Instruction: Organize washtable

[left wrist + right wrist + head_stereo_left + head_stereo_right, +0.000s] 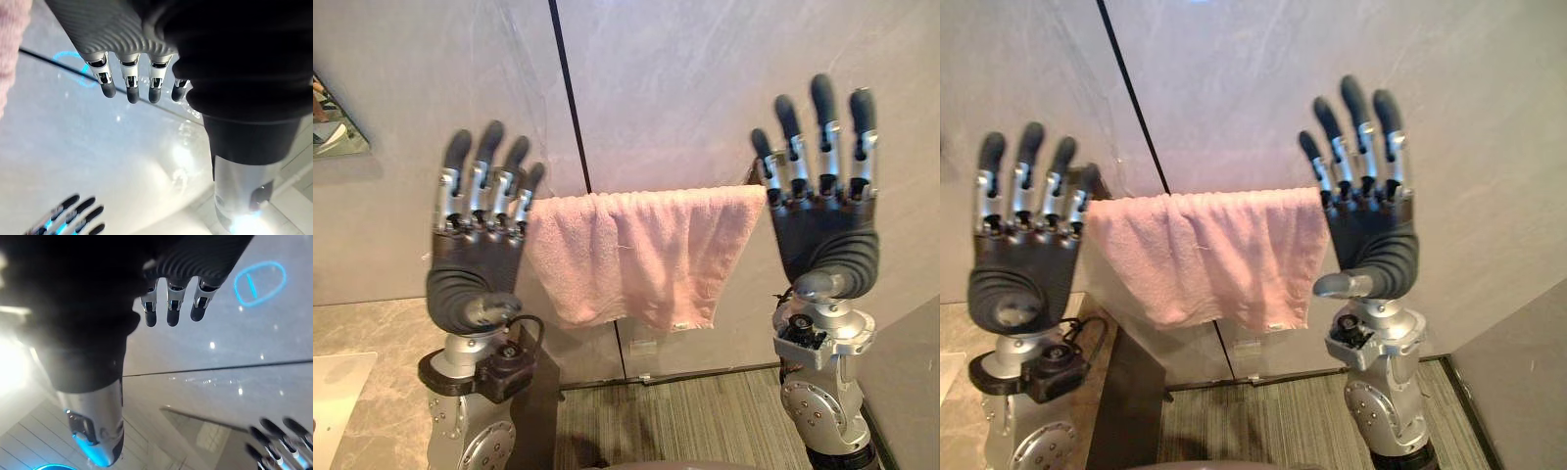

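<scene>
Grey wall (705, 88) w/ a thin black seam (570, 98) is standing behind everything. Striped floor (705, 411) is showing at the bottom, betw. the two arms.

Pink towel (626, 255) is hanging flat against the wall, draped over a straight support hidden under its fold. Its top edge is running level and its lower hem is hanging uneven, lower toward the robot's right. A small white label (683, 325) is sitting at that hem.

Left hand (475, 255) and right hand (822, 230) are both held up w/ palms toward the camera, one at each end of the towel, w/ the towel betw. them. Both are fully open, fingers straight and pointing up, holding nothing. Left fingertips are just beside the towel's left top corner. Right fingers are just beside its right top corner. Can't tell if either is touching the cloth. In the left wrist view the straight fingers (129, 83) are pointing at the wall, w/ the towel's edge close by. The right wrist view is showing the same w/ its fingers (168, 308), but no towel.

Marble-look surface (372, 333) is lying low on the robot's left, w/ a white sink (333, 392) at its edge. A mirror corner (333, 127) is showing above it.
</scene>
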You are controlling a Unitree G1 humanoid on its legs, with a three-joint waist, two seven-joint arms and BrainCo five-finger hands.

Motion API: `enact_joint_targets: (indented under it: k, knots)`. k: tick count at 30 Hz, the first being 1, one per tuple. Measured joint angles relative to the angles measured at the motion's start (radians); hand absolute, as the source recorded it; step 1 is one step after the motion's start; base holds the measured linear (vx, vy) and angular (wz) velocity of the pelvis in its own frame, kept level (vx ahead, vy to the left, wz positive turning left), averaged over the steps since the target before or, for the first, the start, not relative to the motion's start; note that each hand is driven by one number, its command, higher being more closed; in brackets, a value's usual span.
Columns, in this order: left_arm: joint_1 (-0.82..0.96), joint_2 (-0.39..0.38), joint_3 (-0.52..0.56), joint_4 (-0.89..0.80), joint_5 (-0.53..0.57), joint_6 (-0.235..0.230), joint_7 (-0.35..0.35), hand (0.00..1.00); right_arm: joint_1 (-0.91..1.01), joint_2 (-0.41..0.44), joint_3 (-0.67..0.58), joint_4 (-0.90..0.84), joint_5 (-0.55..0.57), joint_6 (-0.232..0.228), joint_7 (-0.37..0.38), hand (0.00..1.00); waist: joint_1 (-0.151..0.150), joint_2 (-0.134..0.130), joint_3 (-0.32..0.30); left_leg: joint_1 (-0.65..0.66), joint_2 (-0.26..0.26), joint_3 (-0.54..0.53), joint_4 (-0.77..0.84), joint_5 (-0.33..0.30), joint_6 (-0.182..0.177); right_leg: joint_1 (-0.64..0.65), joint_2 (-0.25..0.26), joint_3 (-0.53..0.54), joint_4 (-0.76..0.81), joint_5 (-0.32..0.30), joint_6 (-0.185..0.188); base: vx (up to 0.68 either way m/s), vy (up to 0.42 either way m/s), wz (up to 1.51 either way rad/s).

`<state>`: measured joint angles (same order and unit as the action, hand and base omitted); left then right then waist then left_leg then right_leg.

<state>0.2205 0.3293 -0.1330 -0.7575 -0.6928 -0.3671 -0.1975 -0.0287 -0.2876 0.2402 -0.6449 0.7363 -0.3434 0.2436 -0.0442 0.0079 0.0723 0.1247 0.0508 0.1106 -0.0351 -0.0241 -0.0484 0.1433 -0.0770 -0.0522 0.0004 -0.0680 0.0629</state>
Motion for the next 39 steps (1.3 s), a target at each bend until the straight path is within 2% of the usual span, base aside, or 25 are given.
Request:
enact_joint_targets:
  k: [4,6,11,15,22,30,39]
  knots:
    - [0.002,0.049,-0.081,0.056,-0.047,0.025,-0.075,0.00,0.062,-0.081,0.055,0.024,0.052,0.053,0.072,0.00,0.002,0.001,-0.006,0.011,0.000,0.000,0.000,0.000,0.000,0.010,0.000,0.000,0.000,0.000,0.000,-0.05,-0.019,0.00]
    - [0.008,0.084,-0.124,0.147,-0.063,0.053,-0.109,0.00,0.108,-0.141,0.091,0.088,0.066,0.099,0.111,0.00,0.002,0.001,-0.006,0.012,0.000,0.000,0.000,0.002,0.002,0.009,0.000,0.000,0.003,0.000,0.000,-0.06,-0.018,-0.01]
    - [0.037,0.113,-0.181,0.291,-0.060,0.090,-0.139,0.00,0.169,-0.199,0.125,0.224,0.065,0.169,0.136,0.00,-0.001,0.001,-0.006,0.012,0.000,0.000,-0.001,0.003,0.003,0.008,0.000,-0.001,0.005,0.000,0.000,-0.04,-0.015,-0.01]
    - [0.037,0.114,-0.183,0.349,-0.040,0.099,-0.148,0.00,0.171,-0.216,0.142,0.293,0.036,0.178,0.134,0.00,0.000,0.000,-0.006,0.011,0.000,-0.002,-0.002,0.003,0.003,0.008,0.000,-0.002,0.004,0.000,0.000,0.00,0.000,0.00]
    - [0.029,0.087,-0.200,0.505,0.045,0.123,-0.117,0.00,0.132,-0.207,0.166,0.453,-0.133,0.195,0.105,0.00,0.002,-0.001,-0.006,0.008,-0.001,-0.006,-0.010,0.008,0.003,0.005,0.000,-0.006,0.000,0.000,0.000,0.00,0.000,0.01]
    - [-0.027,-0.008,-0.180,0.614,0.167,0.125,-0.053,0.00,0.066,-0.124,0.150,0.580,-0.327,0.196,0.037,0.00,0.001,-0.005,-0.008,-0.007,-0.002,-0.023,-0.037,0.029,0.002,-0.013,0.001,-0.019,-0.002,0.000,0.000,-0.01,-0.019,0.06]
    - [-0.046,-0.054,-0.107,0.726,0.256,0.125,0.029,0.00,0.054,-0.068,0.036,0.667,-0.422,0.195,-0.024,0.00,0.003,-0.017,-0.016,-0.042,-0.001,-0.024,-0.038,0.031,0.002,-0.043,0.002,-0.018,-0.003,0.000,-0.001,0.00,0.000,0.00]
